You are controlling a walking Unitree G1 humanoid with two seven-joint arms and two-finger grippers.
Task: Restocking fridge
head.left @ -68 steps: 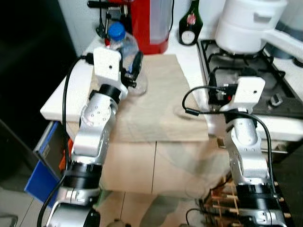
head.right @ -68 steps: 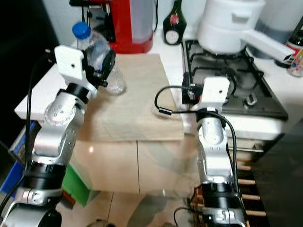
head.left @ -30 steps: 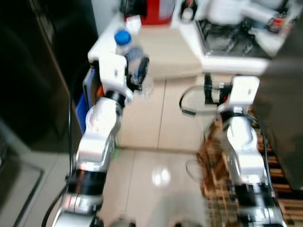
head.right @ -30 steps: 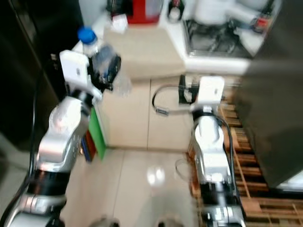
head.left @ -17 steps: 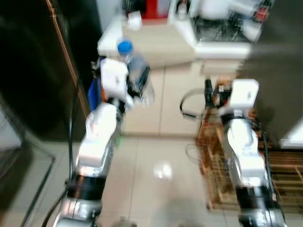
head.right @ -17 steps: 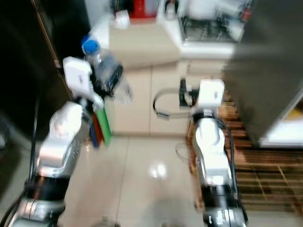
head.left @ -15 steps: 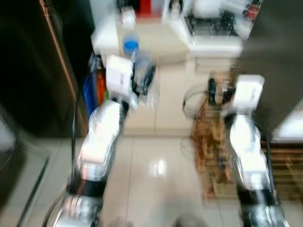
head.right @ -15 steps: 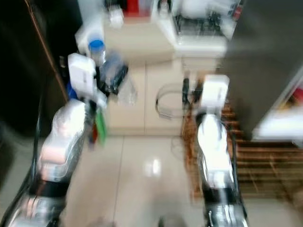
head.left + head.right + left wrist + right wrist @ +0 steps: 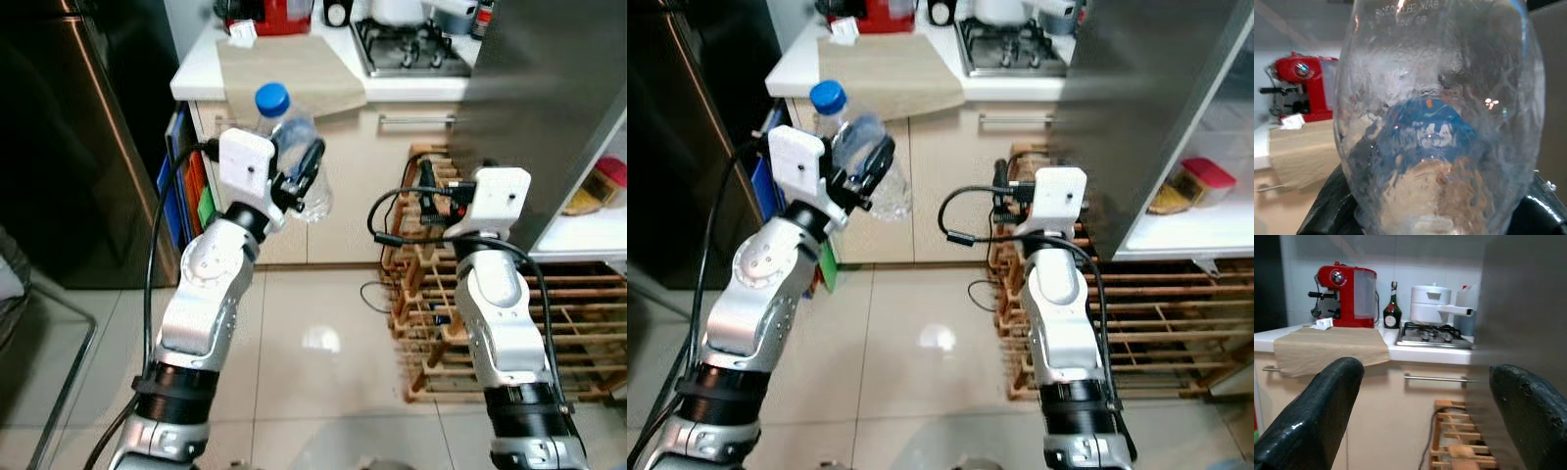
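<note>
Kitchen floor of pale tile lies below me, with a cream cabinet front ahead, a counter carrying a beige cloth, a red coffee machine, a gas hob and a white pot beyond. To my right stands the grey fridge door, swung open, and past it a white fridge shelf holding a red-lidded container. A wooden rack sits low beneath that shelf.

Step in hand, as I judge it: carrying. The left gripper is raised at chest height, away from the counter, its black fingers clamped on the clear water bottle about its mid-body. The bottle hangs in the air, touching nothing else, well apart from the fridge shelf.

Long axis of the bottle: near upright, tilted so that the blue cap points up and to my left, with the base down and to my right. Seen from the left wrist, the clear wall of the bottle lies right against the lens, so the contact of the pads there is hard to read; the grip looks firm in the head views.

The right gripper is held forward and empty, its two fingers spread wide apart, facing the cabinet and the edge of the fridge door.

Next move, in my judgement: turn to my right toward the open fridge, bring the bottle across to the shelf, and right it so the base meets the shelf flat beside the container.
</note>
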